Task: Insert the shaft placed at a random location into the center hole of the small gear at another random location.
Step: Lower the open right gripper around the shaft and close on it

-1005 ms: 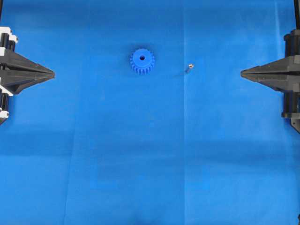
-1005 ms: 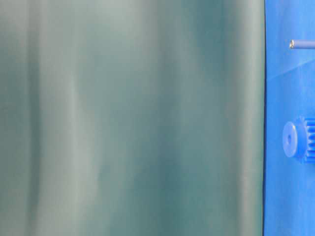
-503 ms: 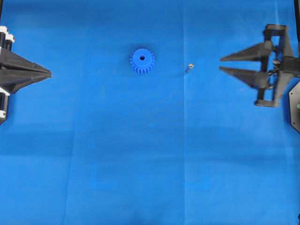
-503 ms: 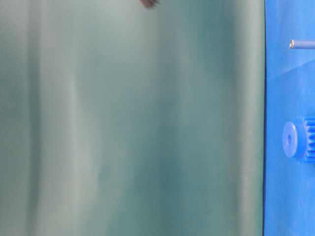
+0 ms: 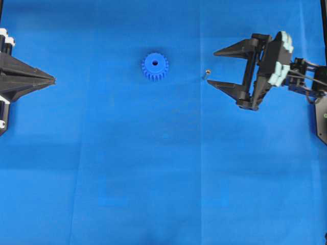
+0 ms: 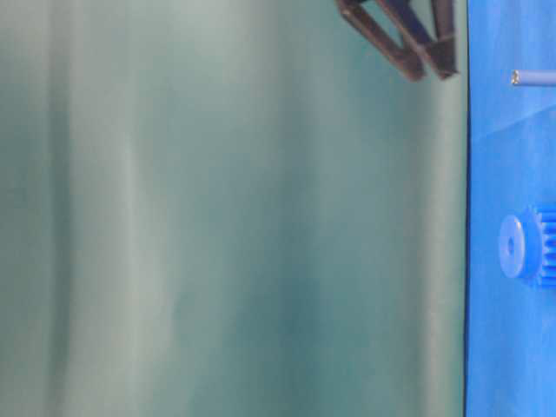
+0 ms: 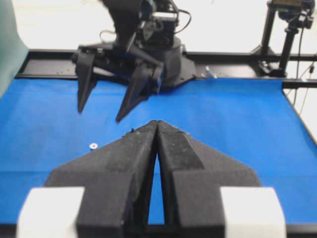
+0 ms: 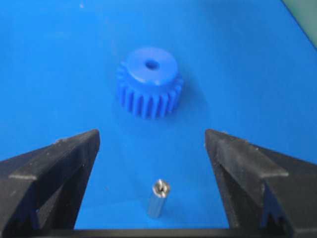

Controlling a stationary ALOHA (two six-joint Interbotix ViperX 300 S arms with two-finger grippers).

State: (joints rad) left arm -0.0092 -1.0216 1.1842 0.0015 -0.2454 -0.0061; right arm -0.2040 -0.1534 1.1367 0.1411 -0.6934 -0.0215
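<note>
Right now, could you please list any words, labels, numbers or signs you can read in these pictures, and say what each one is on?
None: no view shows any readable text.
The blue gear, the metal pin, the blue table cover and both grippers, left and right, are unmarked.
The equipment behind the table in the left wrist view is too far off to show any label.

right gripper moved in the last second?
Yes. In the overhead view the right gripper has come in from the right edge toward the shaft, which stands where it was, and its jaws have opened.
</note>
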